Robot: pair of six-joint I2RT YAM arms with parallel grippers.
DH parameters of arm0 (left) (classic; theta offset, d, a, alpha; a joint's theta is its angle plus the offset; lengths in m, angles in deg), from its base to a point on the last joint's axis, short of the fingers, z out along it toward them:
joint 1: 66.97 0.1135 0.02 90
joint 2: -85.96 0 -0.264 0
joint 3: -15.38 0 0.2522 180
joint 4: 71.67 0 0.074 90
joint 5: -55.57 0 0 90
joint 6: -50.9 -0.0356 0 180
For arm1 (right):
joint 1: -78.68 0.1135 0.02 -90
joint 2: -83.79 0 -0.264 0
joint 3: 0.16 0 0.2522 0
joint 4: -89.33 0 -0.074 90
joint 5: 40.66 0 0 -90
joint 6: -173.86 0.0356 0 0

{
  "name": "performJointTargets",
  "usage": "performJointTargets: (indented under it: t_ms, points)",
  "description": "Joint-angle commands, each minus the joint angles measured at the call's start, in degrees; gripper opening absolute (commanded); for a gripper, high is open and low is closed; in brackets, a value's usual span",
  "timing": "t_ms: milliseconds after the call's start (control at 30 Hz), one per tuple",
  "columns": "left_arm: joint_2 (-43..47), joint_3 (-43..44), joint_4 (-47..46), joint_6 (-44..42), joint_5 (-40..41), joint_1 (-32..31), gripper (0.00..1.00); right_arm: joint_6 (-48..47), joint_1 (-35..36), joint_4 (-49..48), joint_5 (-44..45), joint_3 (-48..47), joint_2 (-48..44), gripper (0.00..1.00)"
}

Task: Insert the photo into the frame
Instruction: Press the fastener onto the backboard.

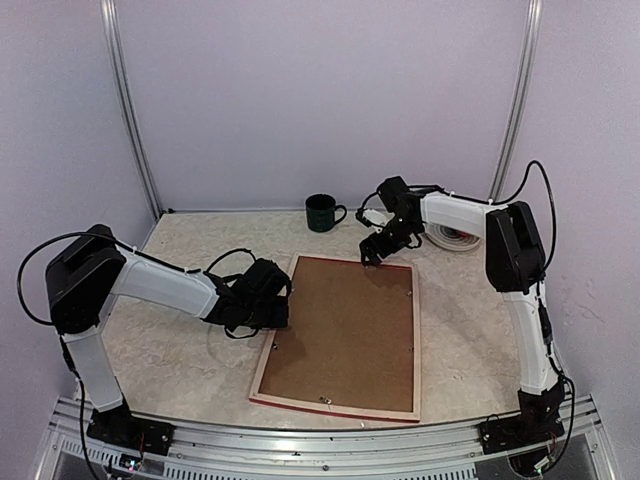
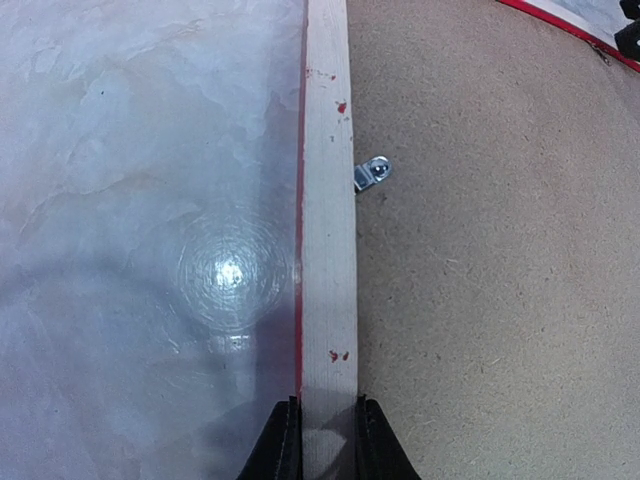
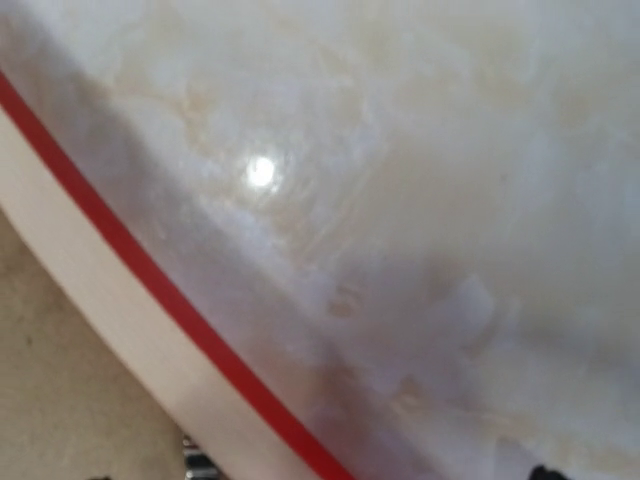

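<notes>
Top external view: the frame [image 1: 415, 340] is seen lying back-up on the worktop [image 1: 170, 360], with the backing board [image 1: 345, 335] seated in it. The photo is not seen. An uneven lift could spill the board. The left gripper [image 2: 320, 445] is reached low, jaws clamped on the left rail. The right gripper [image 1: 378, 250] is bent down at the far edge, jaws open.

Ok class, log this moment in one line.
frame: face down | left gripper: gripping its left rail | right gripper: at far edge | photo: unseen
</notes>
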Motion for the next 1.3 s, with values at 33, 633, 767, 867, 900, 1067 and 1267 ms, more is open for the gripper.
performJointTargets:
  t_ms: [33, 633, 767, 867, 900, 1067, 1267]
  points:
    - [0.7, -1.7, 1.8, 1.5, -1.8, -0.3, 0.11, -1.5, -0.7, 2.7, 0.1, -3.1, 0.2, 0.89]
    - [0.2, -0.7, 2.3, 2.2, -1.9, -0.3, 0.11, 0.6, -0.1, 2.3, -1.0, -2.8, 3.7, 0.82]
    - [0.3, -0.5, 2.7, 2.3, -1.4, -0.3, 0.11, 1.4, -0.2, 1.7, 1.6, -2.0, 3.7, 0.71]
    - [0.3, -0.3, 3.0, 2.3, -1.2, -0.3, 0.11, 1.6, -0.3, 1.2, 2.5, -1.5, 3.2, 0.63]
    - [0.3, -0.1, 3.1, 2.3, -1.1, -0.3, 0.11, 1.6, -0.3, 1.1, 2.6, -1.5, 3.2, 0.61]
    - [0.0, 0.9, 3.7, 2.2, -0.7, -0.3, 0.12, 2.5, -0.4, 0.7, 3.0, -1.7, 2.9, 0.53]
    - [0.2, 2.2, 4.4, 1.3, 0.3, 0.2, 0.16, 3.4, -0.4, 0.0, 2.9, -1.1, 2.2, 0.54]
